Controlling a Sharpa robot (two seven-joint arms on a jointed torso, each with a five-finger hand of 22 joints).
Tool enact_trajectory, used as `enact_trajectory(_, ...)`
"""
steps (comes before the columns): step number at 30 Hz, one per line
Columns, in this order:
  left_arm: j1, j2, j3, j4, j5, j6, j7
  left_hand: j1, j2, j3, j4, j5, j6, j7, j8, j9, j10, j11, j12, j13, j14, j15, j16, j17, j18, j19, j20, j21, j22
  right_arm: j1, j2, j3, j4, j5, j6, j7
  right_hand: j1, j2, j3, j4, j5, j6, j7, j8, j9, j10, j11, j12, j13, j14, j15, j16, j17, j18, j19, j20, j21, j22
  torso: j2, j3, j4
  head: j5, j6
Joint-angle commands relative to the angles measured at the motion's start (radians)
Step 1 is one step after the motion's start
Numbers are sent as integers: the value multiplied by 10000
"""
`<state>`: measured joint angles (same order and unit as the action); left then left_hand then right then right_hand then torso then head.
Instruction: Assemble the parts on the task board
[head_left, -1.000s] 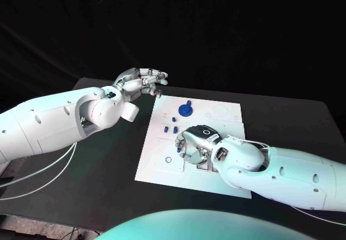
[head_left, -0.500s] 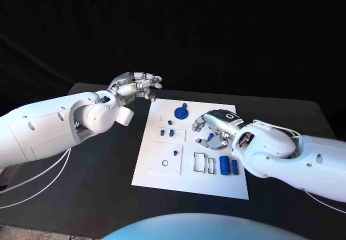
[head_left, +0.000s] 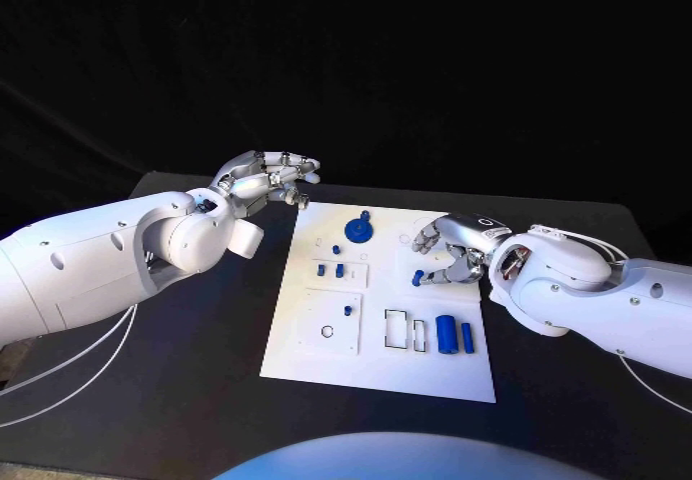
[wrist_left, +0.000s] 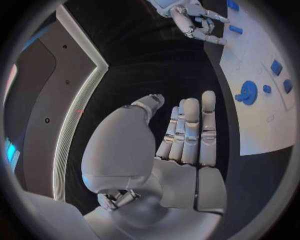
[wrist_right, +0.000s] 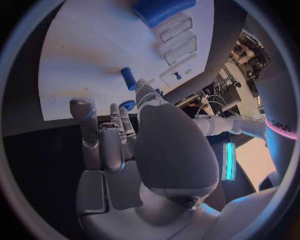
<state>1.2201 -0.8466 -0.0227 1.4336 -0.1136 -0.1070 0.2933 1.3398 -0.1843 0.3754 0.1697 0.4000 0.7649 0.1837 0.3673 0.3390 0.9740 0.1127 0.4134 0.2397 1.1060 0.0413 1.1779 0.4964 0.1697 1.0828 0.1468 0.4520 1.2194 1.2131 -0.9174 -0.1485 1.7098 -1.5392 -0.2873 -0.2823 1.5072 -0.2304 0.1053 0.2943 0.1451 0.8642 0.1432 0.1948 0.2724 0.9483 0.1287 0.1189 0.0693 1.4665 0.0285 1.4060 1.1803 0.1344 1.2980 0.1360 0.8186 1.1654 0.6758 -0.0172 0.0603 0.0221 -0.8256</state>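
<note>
Head view: right hand (head_left: 450, 250) is open beside a blue part (head_left: 420, 277) on the task board (head_left: 378, 375); left hand (head_left: 267, 178) hovers empty, fingers apart, beside the blue gear (head_left: 359, 229).

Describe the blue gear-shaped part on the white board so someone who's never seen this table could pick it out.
Start at the white rectangular task board in the middle of the black table, then go to its far end. The round blue gear-shaped part sits there, left of centre. It is the only disc; the other blue pieces are small blocks and cylinders.

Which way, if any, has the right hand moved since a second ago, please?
Yes: the right hand left the task board's near slots for its far right edge.
</note>
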Motion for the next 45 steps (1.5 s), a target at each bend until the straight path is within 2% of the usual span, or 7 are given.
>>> enact_trajectory(1, 4, 16, 5, 20, 29, 234, 31, 38, -96, 3, -52, -74, -85, -1, 75, 14, -68, 19, 60, -14, -87, 4, -11, -15, 107, 63, -12, -26, -11, -53, 25, -16, -55, 41, 1053, 138, 114, 62, -69, -17, -52, 53, -59, 35, -10, -29, -25, 13, -4, 134, 90, -58, -58, 103, -10, -2, -30, -6, 2, -9, 4, 19, -27)
enact_trajectory(9, 4, -7, 4, 15, 66, 293, -5, 40, -96, 2, -57, -104, -93, 1, 82, 14, -73, 20, 64, -14, -89, 4, -9, -16, 107, 63, -11, -27, -13, -102, 134, -28, -102, 236, 1104, 122, 137, 325, -7, -49, 1, 154, 200, 141, -69, 469, -165, 289, 53, 218, -19, 26, 126, 74, 187, -84, 148, 77, -2, -10, 6, 10, -18)
enact_trajectory(10, 4, -7, 4, 15, 67, 296, -7, 40, -94, 2, -57, -119, -98, 2, 86, 13, -75, 21, 68, -15, -89, 5, -7, -16, 107, 64, -11, -27, -14, -106, 153, -29, -123, 251, 1058, 109, 229, 505, 189, -70, 15, 395, 167, 267, -59, 730, -227, 360, 83, 266, -70, 97, 261, 52, 270, -129, 263, 141, -8, -15, 5, 8, -18)
enact_trajectory(15, 4, -5, 4, 16, 66, 308, -18, 40, -94, 2, -57, -119, -98, 2, 86, 13, -75, 21, 68, -15, -89, 5, -7, -16, 107, 64, -11, -27, -14, -130, 203, -32, -215, 302, 938, 65, 204, 718, 733, -61, 42, 987, 128, 451, -112, 1359, -304, 323, 114, 355, -146, 258, 542, -16, 452, -215, 575, 337, -3, -15, 5, 4, -21)
enact_trajectory(23, 4, -10, 3, 6, 65, 313, -24, 32, -75, 6, -49, -143, -106, 5, 94, 13, -76, 23, 77, -14, -86, 6, -2, -16, 108, 66, -10, -26, -16, -206, 275, -34, -328, 339, 843, 83, 207, 780, 1852, -73, -163, 1486, 10, 497, -178, 2004, -408, 66, 76, 397, -236, 374, 725, -55, 555, -290, 799, 519, -3, -5, -3, 19, -18)
enact_trajectory(32, 4, -10, 3, 9, 64, 307, -32, 28, -62, 10, -43, -150, -110, 6, 99, 13, -77, 24, 81, -14, -85, 7, 1, -16, 108, 68, -9, -26, -17, -280, 371, -34, -367, 345, 756, 73, 78, 560, 2630, -90, -220, 1632, -27, 515, -161, 2271, -450, -152, 45, 409, -261, 414, 784, -68, 577, -329, 861, 600, -3, -9, -3, -8, -53)
enact_trajectory(45, 4, -20, 3, 16, 48, 316, -59, 31, -45, 19, -43, -166, -123, 6, 107, 13, -84, 23, 89, -15, -82, 7, 6, -16, 109, 71, -9, -25, -19, -328, 437, -35, -398, 300, 380, -99, -454, -188, 3322, -185, -178, 1306, 124, 309, -192, 2226, -341, -529, 36, 415, -181, 459, 853, -68, 551, -278, 782, 640, -7, -11, 2, -16, -78)
